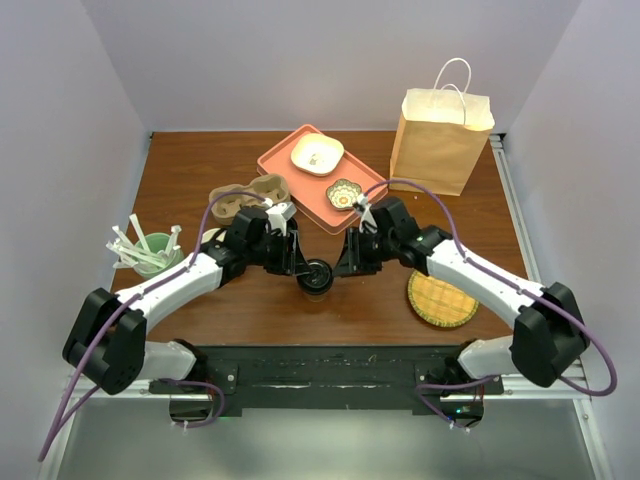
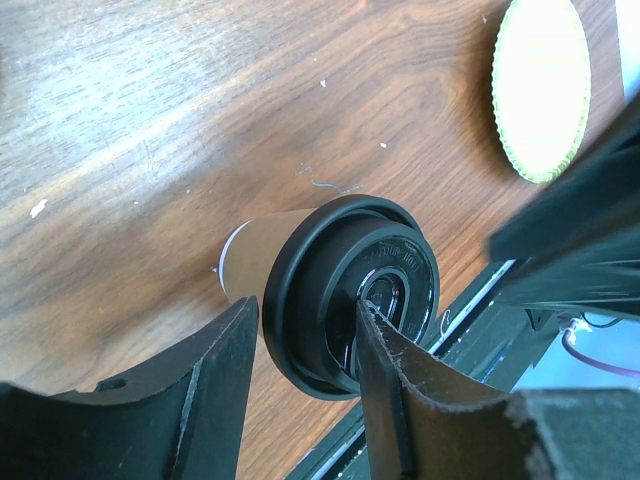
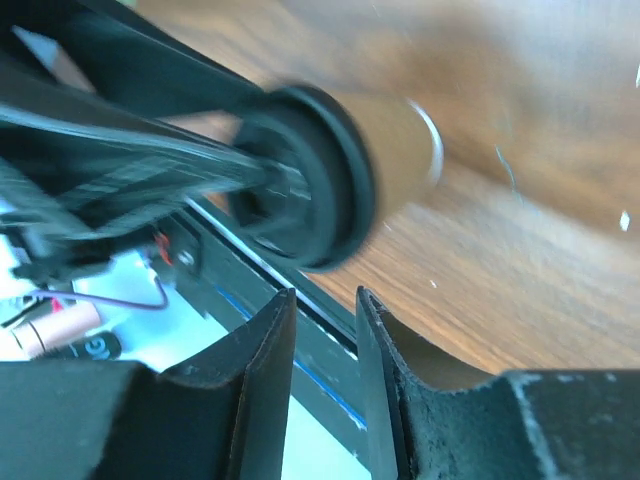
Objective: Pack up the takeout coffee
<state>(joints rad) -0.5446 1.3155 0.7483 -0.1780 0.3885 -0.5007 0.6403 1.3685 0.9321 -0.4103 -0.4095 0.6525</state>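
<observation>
Near edge, centre front: the takeout coffee (image 1: 315, 277) stands upright on the wooden table (image 1: 200, 160), between both grippers. Left gripper (image 2: 305, 310): fingers straddle the black lid (image 2: 330, 270), one by the rim, the other across its top; clamped or not, cannot tell. Right gripper (image 3: 325, 297): jaws slightly parted, nothing between them, tips just short of the cup. Woven mat (image 1: 442, 298) to the right, green cup of white utensils (image 1: 150, 258) to the left. Farther back: salmon tray (image 1: 285, 180), then paper bag (image 1: 440, 145), upright, far right.

Takeout coffee (image 2: 300, 262): matt brown paper, glossy black plastic lid (image 2: 330, 290); table (image 2: 150, 120) smooth wood
</observation>
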